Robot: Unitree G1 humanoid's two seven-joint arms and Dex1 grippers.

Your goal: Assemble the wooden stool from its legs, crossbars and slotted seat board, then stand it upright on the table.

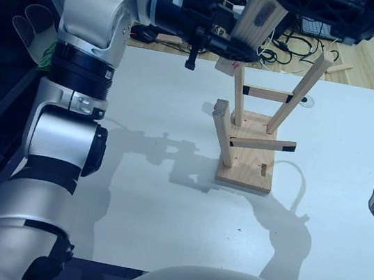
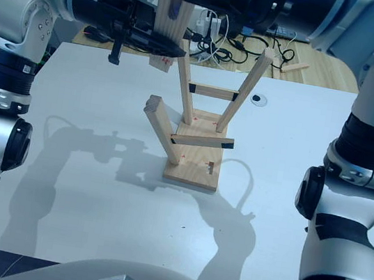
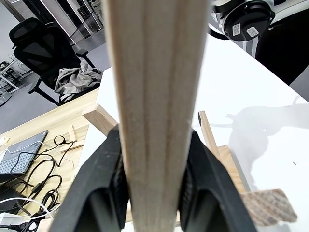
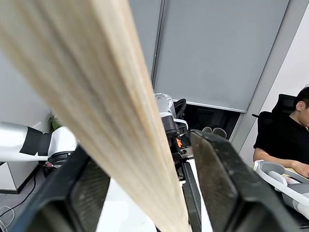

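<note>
Lying flat on the white surface (image 1: 157, 248), the slotted seat board (image 1: 245, 175) carries 3 legs that point up. The near leg (image 1: 222, 132) leans toward the robot's left. The 2 rear legs (image 1: 239, 95) (image 1: 299, 90) rise from the board's far half, and the right one slants outward. An upper crossbar (image 1: 268, 94) with black tape at its ends spans the 2 rear legs. A lower crossbar (image 1: 262, 143) runs from the near leg toward the board's right side, and its far joint is hard to make out. 1 slot (image 1: 263, 170) near the board's front right corner stands open.

A 4th leg (image 1: 257, 17) hangs in the air above and beyond the board's far left corner, well apart from it. Its upper end is cut off by the picture's edge. Its lower end, with small red marks, shows just below the dark fingers (image 1: 222, 43) that cross it. The left gripper (image 3: 154, 159) is clamped on this leg, with both pads pressed against its broad faces in the left wrist view.

The right gripper (image 4: 145, 159) is at the same leg higher up, where the head views show a dark mass of arm. The wood runs through it in the right wrist view, so close to the camera that I cannot tell whether it actually grips.

Beyond the board, past the surface's far edge, cables (image 1: 292, 47) and a loose wooden stick (image 1: 338, 67) lie on a wooden desk.
</note>
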